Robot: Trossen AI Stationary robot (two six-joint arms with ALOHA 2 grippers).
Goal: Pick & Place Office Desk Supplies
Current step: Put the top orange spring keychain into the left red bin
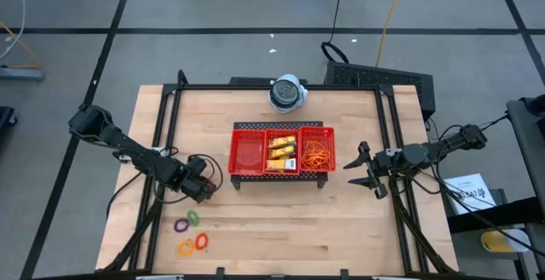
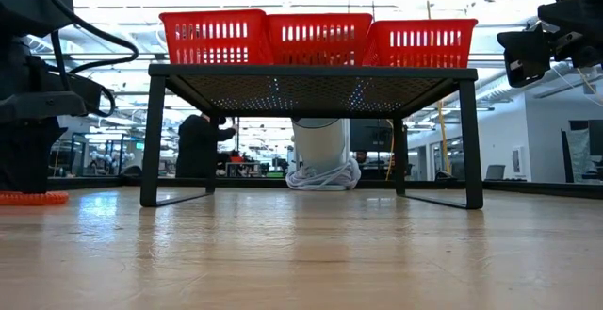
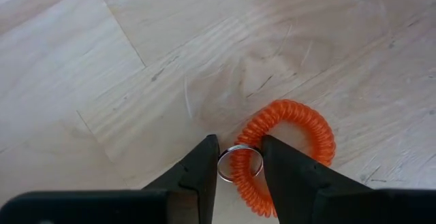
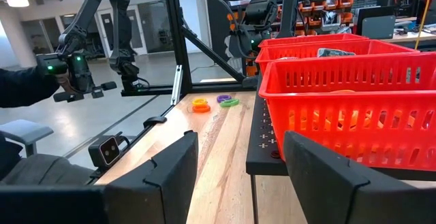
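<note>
My left gripper (image 3: pixel 240 166) is low over the table's near left part (image 1: pixel 201 188), shut on an orange coil ring (image 3: pixel 294 146) that lies flat on the wood (image 2: pixel 33 198). Nearer the front edge lie a purple ring (image 1: pixel 182 225), a green ring (image 1: pixel 194 218), an orange ring (image 1: pixel 185 248) and a yellow-orange ring (image 1: pixel 202 242). Yellow packets (image 1: pixel 283 151) fill the middle compartment of the red mesh tray (image 1: pixel 241 129), and orange rubber bands (image 1: pixel 318 152) lie in its right one. My right gripper (image 1: pixel 364 168) hovers open to the tray's right (image 4: pixel 238 169). My left gripper pinches the small metal key ring (image 3: pixel 240 157) at one end of the orange coil between its two fingers (image 3: pixel 204 166), coming from above and pointing down. The coil itself stretches away from the fingers and rests on the table.
The red tray sits on a black perforated stand (image 2: pixel 311 89) raised on legs at the table's middle. A round white-grey device (image 1: pixel 287 93) stands behind it at the far edge. Bare wood lies in front of the stand (image 1: pixel 324 229).
</note>
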